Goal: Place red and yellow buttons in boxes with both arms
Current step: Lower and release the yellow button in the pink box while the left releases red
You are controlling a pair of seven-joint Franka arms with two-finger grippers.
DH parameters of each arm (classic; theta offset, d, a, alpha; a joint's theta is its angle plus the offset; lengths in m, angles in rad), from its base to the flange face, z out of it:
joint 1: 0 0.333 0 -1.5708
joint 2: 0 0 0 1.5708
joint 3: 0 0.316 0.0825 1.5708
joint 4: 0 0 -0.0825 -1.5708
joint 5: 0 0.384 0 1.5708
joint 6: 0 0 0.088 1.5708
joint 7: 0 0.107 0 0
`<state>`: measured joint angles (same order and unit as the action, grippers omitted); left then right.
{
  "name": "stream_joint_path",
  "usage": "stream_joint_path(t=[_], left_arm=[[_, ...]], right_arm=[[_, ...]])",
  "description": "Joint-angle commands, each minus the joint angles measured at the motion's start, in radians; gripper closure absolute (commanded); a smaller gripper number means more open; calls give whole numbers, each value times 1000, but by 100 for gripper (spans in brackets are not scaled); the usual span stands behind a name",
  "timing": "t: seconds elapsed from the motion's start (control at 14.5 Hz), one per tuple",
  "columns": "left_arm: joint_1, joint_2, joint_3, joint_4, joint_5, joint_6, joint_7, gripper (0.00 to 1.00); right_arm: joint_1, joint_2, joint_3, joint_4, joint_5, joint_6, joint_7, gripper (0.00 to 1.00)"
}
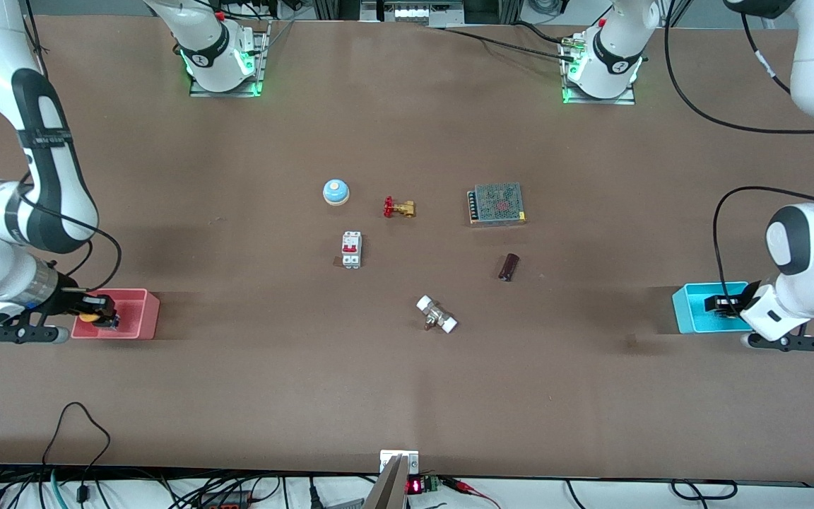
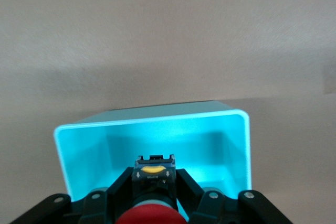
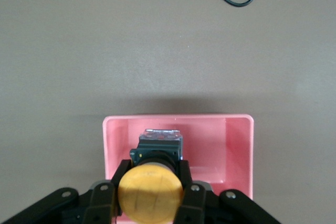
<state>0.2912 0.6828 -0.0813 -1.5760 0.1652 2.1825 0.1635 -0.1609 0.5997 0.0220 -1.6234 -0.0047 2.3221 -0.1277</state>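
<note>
Over pink box (image 1: 140,314), right gripper (image 1: 98,312) clamps yellow button (image 1: 89,317), left gripper (image 1: 725,304) clamps red button (image 2: 151,216) over cyan box (image 1: 689,311)

In the front view the left gripper (image 1: 721,304) and its arm are covering part of the cyan box (image 1: 693,311), hiding the red button, whose cap (image 2: 151,215) is being cut off by the edge of the left wrist view. The right gripper (image 1: 99,311) is masking much of the yellow button (image 1: 89,316) and one end of the pink box (image 1: 140,314), whose near wall is running out of the right wrist view. The small dark cylinder (image 1: 508,267) is staying too small to identify.
</note>
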Motion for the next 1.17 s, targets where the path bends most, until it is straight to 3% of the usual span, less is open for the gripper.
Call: stream_joint_path(t=[0.0, 0.41, 0.55, 0.62, 0.69, 0.76, 0.83, 0.97, 1.1], left_arm=[[22, 0, -18, -10, -7, 0, 25, 86], [34, 21, -21, -39, -18, 71, 30, 83], [34, 29, -21, -48, -19, 95, 28, 83], [39, 34, -21, -55, -18, 105, 30, 82], [40, 34, -21, -61, -18, 117, 28, 76], [40, 34, -21, -62, -18, 118, 28, 47], [42, 32, -21, -62, -18, 117, 28, 30], [45, 24, -21, -62, -19, 106, 30, 5], [45, 5, -21, -61, -18, 88, 37, 0]], right_arm=[[-5, 25, 6, 14, 22, 14, -21, 82], [-5, 52, 6, -23, 22, 82, -24, 79], [-3, 66, 6, -23, 22, 86, -23, 66], [-3, 68, 6, -24, 22, 97, -23, 65], [-2, 72, 6, -24, 22, 99, -23, 64], [0, 72, 6, -24, 22, 99, -23, 64], [0, 72, 6, -24, 22, 99, -23, 62], [0, 72, 6, -24, 22, 99, -23, 43], [0, 72, 6, -24, 22, 99, -24, 26]])
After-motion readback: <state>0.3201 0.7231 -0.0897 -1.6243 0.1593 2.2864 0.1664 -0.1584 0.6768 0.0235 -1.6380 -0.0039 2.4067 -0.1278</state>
